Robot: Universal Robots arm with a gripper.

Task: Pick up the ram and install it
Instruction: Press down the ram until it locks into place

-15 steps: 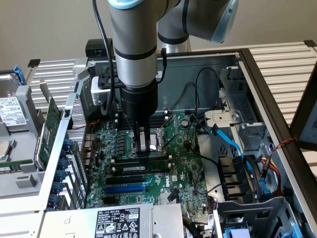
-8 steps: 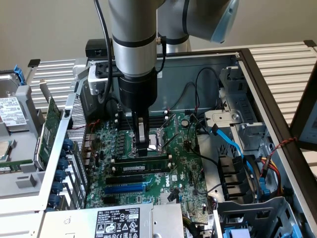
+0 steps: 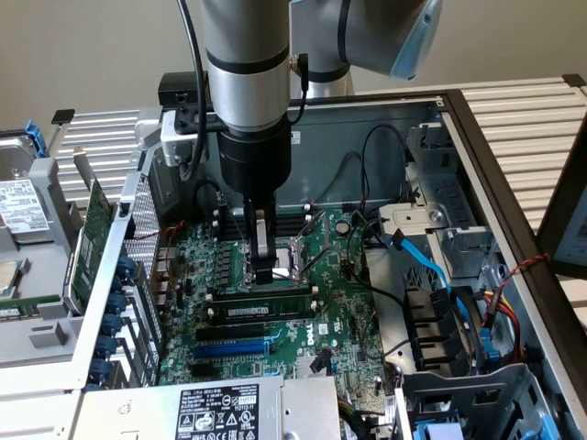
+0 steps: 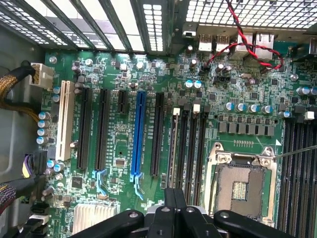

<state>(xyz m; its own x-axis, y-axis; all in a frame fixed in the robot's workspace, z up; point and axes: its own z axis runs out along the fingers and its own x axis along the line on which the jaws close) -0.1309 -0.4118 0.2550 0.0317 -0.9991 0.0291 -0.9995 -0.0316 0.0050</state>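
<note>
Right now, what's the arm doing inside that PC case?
The arm's hand is shut and lowered over the motherboard in the open computer case, its tips hovering clear above the ram, which sits edge-up along the memory slots just in front of the empty CPU socket. The stick looks to be in a slot; whether it is fully latched cannot be told. The blue slot lies nearer the exterior view's bottom, untouched.

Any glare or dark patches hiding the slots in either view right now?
Exterior view: even light, but the arm shades the board around the gripper and the ram. Wrist view: bright glare through the case grille; the blue slot and black slots stay readable.
</note>
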